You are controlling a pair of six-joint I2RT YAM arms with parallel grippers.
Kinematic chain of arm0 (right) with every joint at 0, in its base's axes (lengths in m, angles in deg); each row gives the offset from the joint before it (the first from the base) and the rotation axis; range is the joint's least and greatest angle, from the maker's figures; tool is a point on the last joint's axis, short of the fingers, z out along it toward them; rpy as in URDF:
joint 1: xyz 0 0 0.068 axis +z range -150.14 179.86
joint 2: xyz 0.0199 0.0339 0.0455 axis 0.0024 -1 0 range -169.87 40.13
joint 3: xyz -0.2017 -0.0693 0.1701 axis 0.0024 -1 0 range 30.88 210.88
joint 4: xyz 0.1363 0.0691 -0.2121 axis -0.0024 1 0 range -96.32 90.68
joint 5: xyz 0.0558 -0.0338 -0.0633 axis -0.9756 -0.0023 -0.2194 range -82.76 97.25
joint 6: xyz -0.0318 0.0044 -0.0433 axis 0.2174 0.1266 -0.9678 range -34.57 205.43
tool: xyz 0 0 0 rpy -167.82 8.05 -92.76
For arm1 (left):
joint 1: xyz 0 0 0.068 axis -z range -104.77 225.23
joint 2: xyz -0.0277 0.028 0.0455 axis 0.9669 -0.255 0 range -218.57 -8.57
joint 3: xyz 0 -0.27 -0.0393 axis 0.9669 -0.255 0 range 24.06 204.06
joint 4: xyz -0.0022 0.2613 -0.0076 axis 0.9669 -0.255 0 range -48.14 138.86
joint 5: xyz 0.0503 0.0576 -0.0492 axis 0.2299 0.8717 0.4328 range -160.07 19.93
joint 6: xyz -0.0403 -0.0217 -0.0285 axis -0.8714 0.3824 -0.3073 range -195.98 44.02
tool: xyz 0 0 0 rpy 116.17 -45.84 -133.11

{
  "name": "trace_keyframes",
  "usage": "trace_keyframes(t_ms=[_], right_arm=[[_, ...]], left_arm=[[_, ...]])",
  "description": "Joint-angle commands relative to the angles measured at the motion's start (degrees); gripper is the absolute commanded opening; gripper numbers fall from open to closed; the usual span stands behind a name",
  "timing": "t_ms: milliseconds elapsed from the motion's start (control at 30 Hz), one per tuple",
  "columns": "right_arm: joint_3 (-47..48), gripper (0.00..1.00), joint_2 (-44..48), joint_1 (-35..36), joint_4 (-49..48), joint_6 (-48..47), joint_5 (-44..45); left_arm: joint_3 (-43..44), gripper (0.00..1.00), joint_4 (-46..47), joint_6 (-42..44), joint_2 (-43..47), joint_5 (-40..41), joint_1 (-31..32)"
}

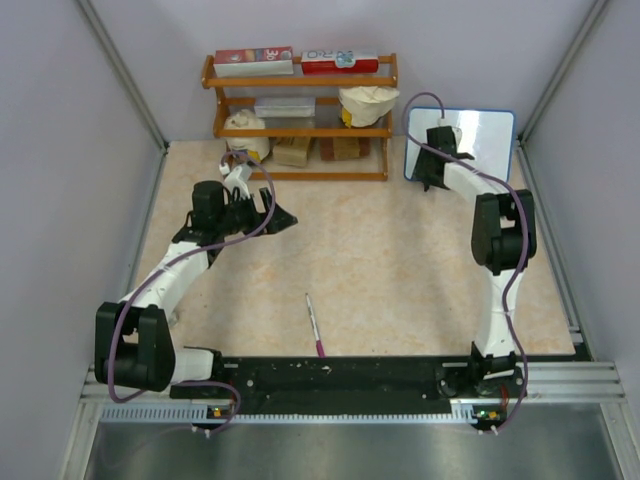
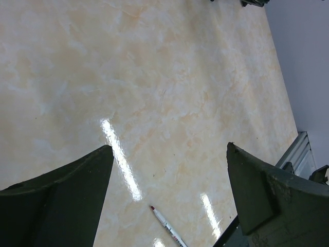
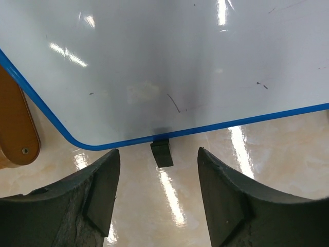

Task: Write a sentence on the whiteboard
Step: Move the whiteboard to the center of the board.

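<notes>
Looking down from top external: shows whiteboard (image 1: pixel 482 135) upright at back right of worktop (image 1: pixel 400 270), just beside wooden shelf (image 1: pixel 300 120), with right arm (image 1: pixel 500 230) reaching to its lower left corner. Also shows pen (image 1: pixel 314 325) flat near front centre, well apart from both arms. Cannot tell either arm's jaws open or closed at this range.

Switching to left wrist: gives left jaws spread wide, nothing between, over bare worktop. Catches pen (image 2: pixel 167 226) at bottom edge, between the two jaws in the frame. Misses the board entirely.

Switching to right wrist: puts whiteboard (image 3: pixel 180 62) close ahead, blue frame (image 3: pixel 231 122) along its lower edge, one black foot (image 3: pixel 162 153) under it. Right jaws open, empty, short of the board, either side of that foot in frame. Reveals faint stray marks on the glossy face, invisible from above; no sentence seen.

Handling, judged: probably light and stiff, slick on the face, likely to tip or skid on small feet if pushed. Best held at the frame edge, not the face.
</notes>
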Motion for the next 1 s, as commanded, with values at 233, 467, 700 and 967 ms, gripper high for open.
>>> trace_keyframes(t_ms=[233, 467, 700, 967], right_arm=[[2.79, 0.46, -2.71, -1.61, 1.0, 4.17, -3.83], [2.7, 0.31, -3.86, -2.23, 1.0, 5.14, -5.58], [2.09, 0.0, -3.16, -2.23, 1.0, 4.35, -5.23], [-1.77, 0.0, 0.79, -2.05, 0.74, 3.73, -7.08]], left_arm=[[-1.45, 0.93, 3.01, 0.08, 0.73, -2.53, -0.1], [-2.41, 0.93, 3.45, -0.54, 1.87, -3.06, -0.1], [-3.29, 0.93, 4.07, -1.77, 3.19, -3.94, -0.1], [-5.31, 0.93, 2.75, -1.77, 6.26, -2.71, -0.1]])
